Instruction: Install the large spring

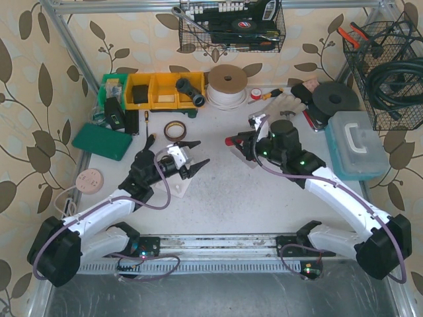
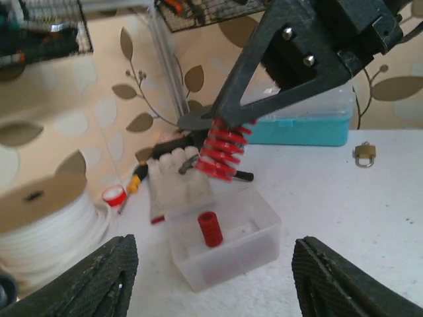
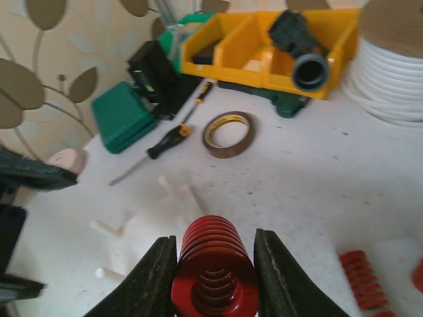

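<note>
Leaf-print walls are closing in a pale, scuffed tabletop (image 1: 251,198) crowded along its 12 o'clock edge with bins, tape and cable. I am clenching my right pincer (image 1: 239,142) on the large spring (image 3: 213,264). Both fingers are pressing its red coils from either side, and it is hanging clear of the surface near table centre. From above, the spring is sticking out of the jaws toward 9 o'clock, so its long axis is running roughly along the 3-to-9 line. The left wrist camera is showing it tipped, free end lower. My left pincer (image 2: 215,246) is hovering released, fingers wide apart with nothing between them. It is looking down on a clear tray (image 2: 261,246) with a small red spring (image 2: 209,229) standing inside. A white pegged piece (image 3: 142,224) is lying on the table at about 8 o'clock from the large spring in the overhead view, near my left pincer. It is too blurred for me to say whether it is the mount. I am judging that the seat lies out that way. The left arm is nearer to it but empty, so the right arm is carrying the job. Lining the bore up with a peg is looking like the crux.
</note>
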You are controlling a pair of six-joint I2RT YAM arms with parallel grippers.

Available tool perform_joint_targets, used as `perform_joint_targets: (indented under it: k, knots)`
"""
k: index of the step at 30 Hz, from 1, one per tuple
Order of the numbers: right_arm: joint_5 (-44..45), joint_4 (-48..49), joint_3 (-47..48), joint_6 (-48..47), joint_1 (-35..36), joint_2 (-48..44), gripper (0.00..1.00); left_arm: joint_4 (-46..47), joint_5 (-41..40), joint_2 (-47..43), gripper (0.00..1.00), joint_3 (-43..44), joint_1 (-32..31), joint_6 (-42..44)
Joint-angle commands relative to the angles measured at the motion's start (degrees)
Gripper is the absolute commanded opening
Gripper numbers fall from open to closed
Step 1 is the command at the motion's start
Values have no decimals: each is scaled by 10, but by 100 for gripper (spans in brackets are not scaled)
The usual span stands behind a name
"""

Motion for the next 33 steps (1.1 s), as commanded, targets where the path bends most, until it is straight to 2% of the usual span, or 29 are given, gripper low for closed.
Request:
perform_joint_targets:
  k: [1,4,12,19,29,33]
  knots:
    - [-39,60,29,15,29,-1,0,-37,15,4,70,59,-13,184]
    - [-45,69,34,28,40,4,0,-86,13,8,73,78,-16,231]
    - [-52,129,16,81,60,10,0,-32,20,47,72,69,-27,235]
    - [-34,107,27,62,87,33,0,-53,-1,58,65,88,-34,244]
    - [-25,106,35,66,106,51,0,-59,-4,59,61,94,-39,251]
    - [-1,72,46,45,123,57,0,-77,-11,57,60,102,-40,254]
